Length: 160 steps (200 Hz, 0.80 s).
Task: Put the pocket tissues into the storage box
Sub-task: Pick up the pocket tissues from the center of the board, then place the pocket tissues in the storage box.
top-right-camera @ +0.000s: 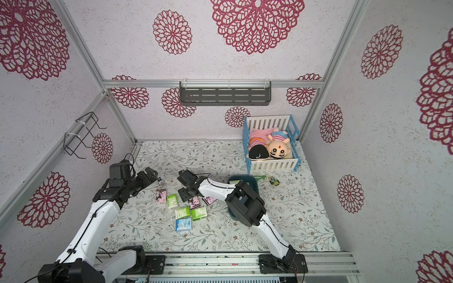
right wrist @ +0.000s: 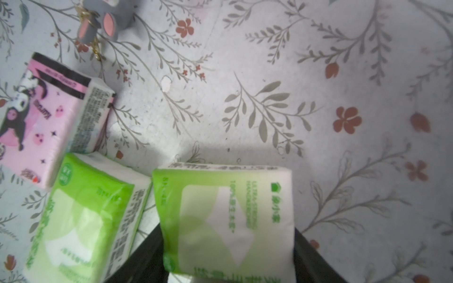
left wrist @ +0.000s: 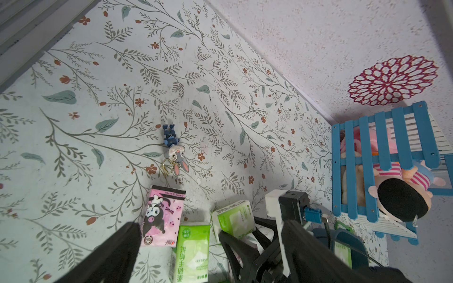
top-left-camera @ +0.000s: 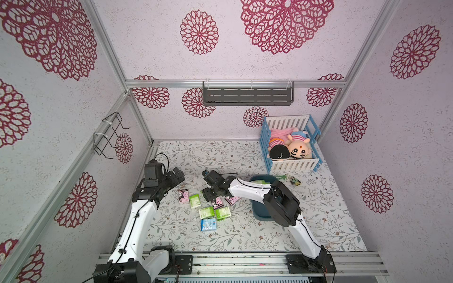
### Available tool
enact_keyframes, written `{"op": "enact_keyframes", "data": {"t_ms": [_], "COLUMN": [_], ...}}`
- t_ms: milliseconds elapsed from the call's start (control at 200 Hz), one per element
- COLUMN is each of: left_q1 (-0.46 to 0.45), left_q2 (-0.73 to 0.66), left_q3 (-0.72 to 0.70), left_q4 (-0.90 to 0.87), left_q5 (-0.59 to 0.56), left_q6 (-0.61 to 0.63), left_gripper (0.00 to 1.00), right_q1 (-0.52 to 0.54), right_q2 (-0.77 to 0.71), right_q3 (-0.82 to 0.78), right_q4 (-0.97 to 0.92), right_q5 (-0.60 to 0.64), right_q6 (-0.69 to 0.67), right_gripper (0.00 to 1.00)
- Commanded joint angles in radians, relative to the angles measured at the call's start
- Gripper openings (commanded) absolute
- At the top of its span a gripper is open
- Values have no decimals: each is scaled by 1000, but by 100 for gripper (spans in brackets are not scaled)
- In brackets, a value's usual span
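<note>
Floral-printed worktop [top-left-camera: 245, 156] is seen beneath; a green-and-white soft pocket-tissue pack [right wrist: 225, 208] is pinched by the right tool [right wrist: 226, 230], well to the left of the dark teal oblong plastic storage box [top-left-camera: 258, 212], which is judged nearest the right arm.

Printed along a green-and-white tissue pack [right wrist: 228, 215]: "ULTRA-STRONG HANDKERCHIEF" and "100%" (the Chinese characters beside it are too blurred to read). A pink pack [left wrist: 161, 215] carries the name "Kuromi", and a second green pack [left wrist: 191, 252] shows the characters "手帕纸".
</note>
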Motion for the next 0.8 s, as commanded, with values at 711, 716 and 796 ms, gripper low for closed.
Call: {"op": "enact_keyframes", "data": {"t_ms": [711, 716, 796], "left_q1": [-521, -523, -545], "left_q2": [322, 323, 362], "left_q3": [266, 266, 286], "left_q4": [183, 185, 205], "left_q5": [-28, -27, -22], "left_q6": [23, 22, 13], "left_gripper": [97, 97, 97], "right_q1": [-268, -268, -270], "right_q2": [-978, -980, -996], "right_q3": [-849, -854, -918], "right_q4": [-28, -29, -37], "right_q5": [155, 153, 129], "right_q6": [326, 328, 363], "right_gripper": [73, 73, 74]}}
